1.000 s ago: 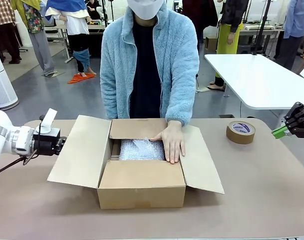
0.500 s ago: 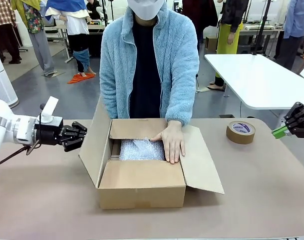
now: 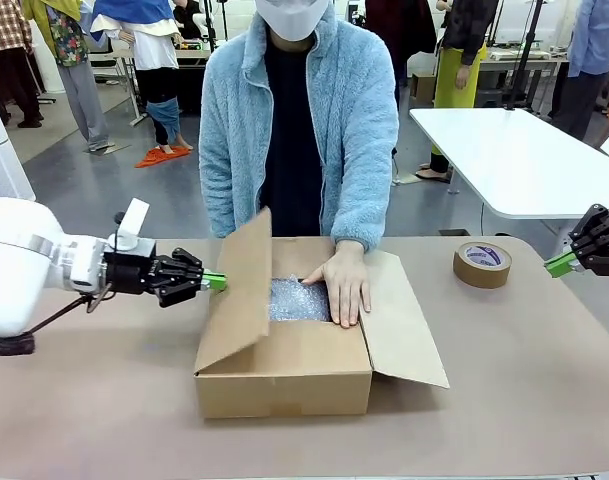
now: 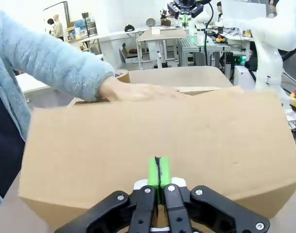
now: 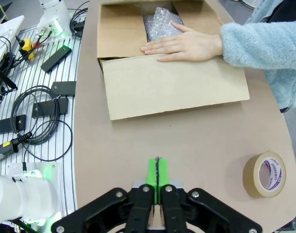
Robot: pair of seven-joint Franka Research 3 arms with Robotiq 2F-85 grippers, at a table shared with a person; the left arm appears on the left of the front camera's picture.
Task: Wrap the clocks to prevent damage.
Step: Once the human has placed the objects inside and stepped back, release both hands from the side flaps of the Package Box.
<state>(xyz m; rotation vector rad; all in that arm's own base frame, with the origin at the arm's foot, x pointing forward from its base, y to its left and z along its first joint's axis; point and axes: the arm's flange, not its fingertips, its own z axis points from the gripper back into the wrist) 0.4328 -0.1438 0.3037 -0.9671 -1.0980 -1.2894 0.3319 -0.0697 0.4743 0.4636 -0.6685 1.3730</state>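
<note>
An open cardboard box [image 3: 284, 378] stands mid-table with a bubble-wrap bundle [image 3: 296, 298] inside; no clock face shows through the wrap. My left gripper [image 3: 216, 281] is shut, its green tips pressed against the outside of the box's left flap [image 3: 239, 295], which stands tilted up over the opening. In the left wrist view the shut tips [image 4: 158, 170] touch that flap [image 4: 138, 128]. A person's hand [image 3: 346, 285] rests flat on the box's right edge. My right gripper [image 3: 556, 264] is shut and empty at the table's far right, away from the box [image 5: 172, 82].
A roll of brown tape [image 3: 482, 264] lies on the table [image 3: 504, 400] right of the box, also near the gripper in the right wrist view [image 5: 264, 174]. The box's right flap [image 3: 409, 325] lies spread outward. Cables and gear sit beyond the table edge [image 5: 36, 116].
My left gripper has moved right and pushed the left flap from lying flat outward to standing up and leaning over the box. The right gripper and the person's hand have stayed still.
</note>
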